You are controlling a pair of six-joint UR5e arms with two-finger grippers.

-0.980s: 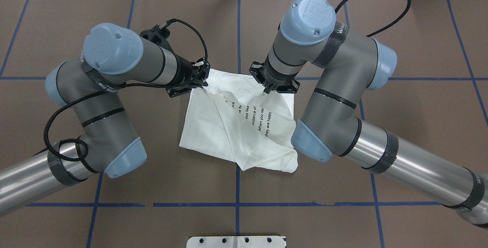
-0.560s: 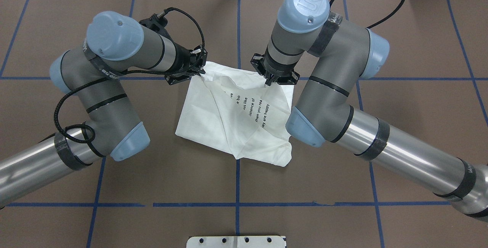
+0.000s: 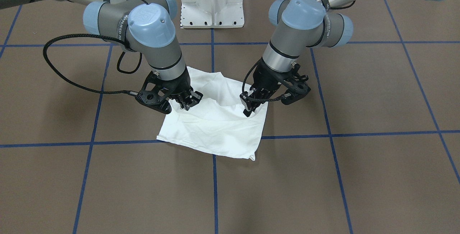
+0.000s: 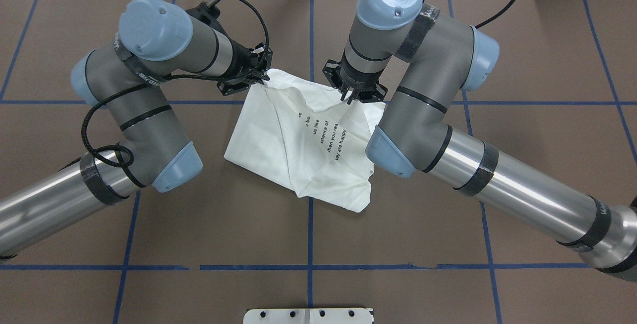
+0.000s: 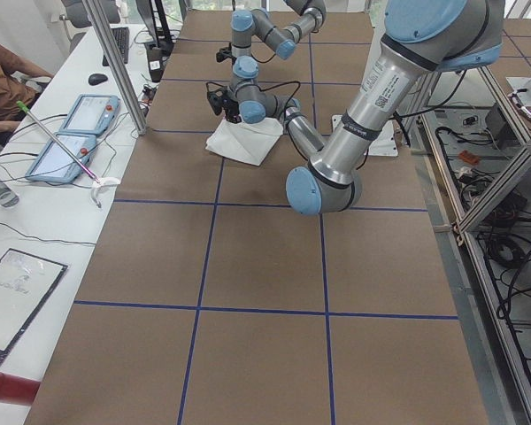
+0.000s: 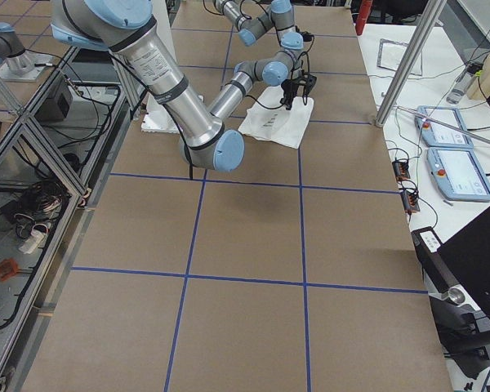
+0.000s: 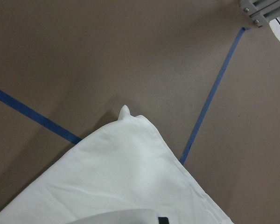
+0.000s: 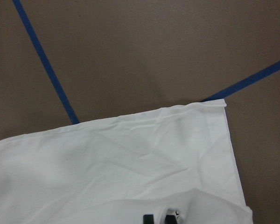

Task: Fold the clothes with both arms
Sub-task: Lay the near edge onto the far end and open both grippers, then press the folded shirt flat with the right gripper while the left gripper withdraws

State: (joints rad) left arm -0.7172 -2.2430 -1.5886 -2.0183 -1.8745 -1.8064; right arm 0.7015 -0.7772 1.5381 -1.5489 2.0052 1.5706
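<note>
- Shirt first: 1 white T-shirt (image 4: 268, 150) lies loosely folded and creased at the middle of the brown table (image 4: 547, 115), over the crossing of 2 blue tape lines (image 4: 311, 30).
- Seen from the robot's side, the left gripper (image 4: 263, 79) is at the shirt's far left corner, with its fingers pressed together on a pinch of cloth.
- The right gripper (image 4: 347, 100) is on the far right part of the shirt, just right of the centre tape line, and its fingers nip a fold of the upper layer.
- Between the 2 grippers the upper layer is lifted off the layer beneath and sags in a shallow dip.
- Black printed text (image 4: 326, 135) faces up on that lifted layer, just near of the right gripper.
- The shirt's near end rests on the table, bunched to a blunt corner beside the centre line.
- Each wrist view shows a flat white corner of cloth on the brown surface beyond the fingertips.
- A white pedestal base (image 3: 212, 4) stands at the robot's edge, well apart from the shirt.
</note>
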